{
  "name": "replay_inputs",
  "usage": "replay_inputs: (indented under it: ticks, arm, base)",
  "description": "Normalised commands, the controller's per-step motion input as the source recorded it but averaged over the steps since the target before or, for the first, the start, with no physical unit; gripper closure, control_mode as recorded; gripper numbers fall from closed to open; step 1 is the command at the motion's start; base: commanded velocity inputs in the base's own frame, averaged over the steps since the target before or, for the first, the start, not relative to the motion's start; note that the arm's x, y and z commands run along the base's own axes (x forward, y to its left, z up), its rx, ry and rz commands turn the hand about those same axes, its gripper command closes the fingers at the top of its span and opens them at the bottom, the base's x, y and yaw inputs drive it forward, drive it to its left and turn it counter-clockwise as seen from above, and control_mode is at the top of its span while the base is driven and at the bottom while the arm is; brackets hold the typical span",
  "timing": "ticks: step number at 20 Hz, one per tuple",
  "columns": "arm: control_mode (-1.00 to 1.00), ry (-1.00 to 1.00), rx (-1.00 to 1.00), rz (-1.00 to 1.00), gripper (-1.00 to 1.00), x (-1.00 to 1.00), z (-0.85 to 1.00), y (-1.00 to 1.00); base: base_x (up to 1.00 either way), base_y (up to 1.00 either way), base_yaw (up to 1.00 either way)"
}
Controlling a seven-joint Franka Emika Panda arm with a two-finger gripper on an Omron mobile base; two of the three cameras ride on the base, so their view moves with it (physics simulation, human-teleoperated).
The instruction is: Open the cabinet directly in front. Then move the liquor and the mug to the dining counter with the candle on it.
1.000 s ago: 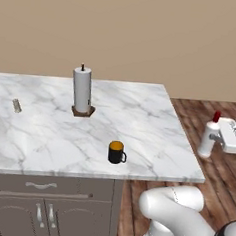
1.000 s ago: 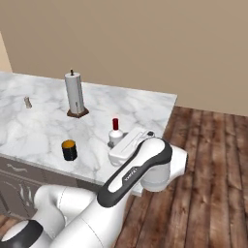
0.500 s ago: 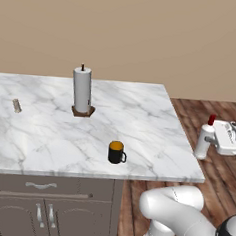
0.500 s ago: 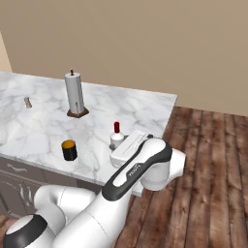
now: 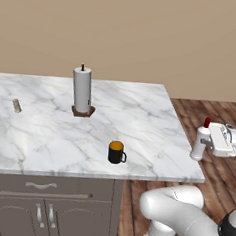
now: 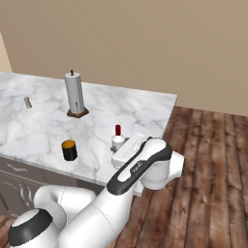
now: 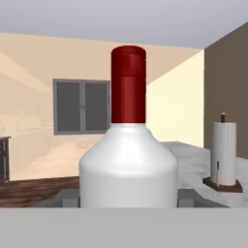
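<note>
My gripper (image 5: 212, 143) (image 6: 122, 149) is shut on the liquor (image 5: 200, 144) (image 6: 117, 140), a small white bottle with a red cap, held upright by the right end of the dining counter (image 5: 140, 112) (image 6: 138, 109). In the hand view the liquor (image 7: 128, 160) stands close up between the fingers. The black mug (image 5: 117, 152) (image 6: 69, 150) with an orange inside stands near the counter's front edge, left of the bottle. The small grey-beige candle (image 5: 16, 105) (image 6: 27, 102) sits far left on the marble top. The cabinet is under the marble top.
A white paper-towel roll (image 5: 82, 89) (image 6: 75, 94) (image 7: 224, 152) on a brown base stands mid-counter. Dark drawer and door fronts (image 5: 42, 209) run below the top. Wooden floor (image 6: 213, 169) lies to the right. A grey two-pane frame (image 7: 81, 106) hangs on the far wall.
The gripper, with the bottle in it, has shifted slightly left toward the counter's right edge. The mug, candle and roll have not moved.
</note>
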Motion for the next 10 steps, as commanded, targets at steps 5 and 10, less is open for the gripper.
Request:
replay_inputs:
  ticks: [5,10]
  arm:
    - [-1.00,0.00,0.00,0.00,1.00,0.14,-0.18,0.00]
    - [-1.00,0.00,0.00,0.00,1.00,0.15,-0.16,0.00]
  base:
    - [0.00,0.00,0.00]
    - [0.00,0.00,0.00]
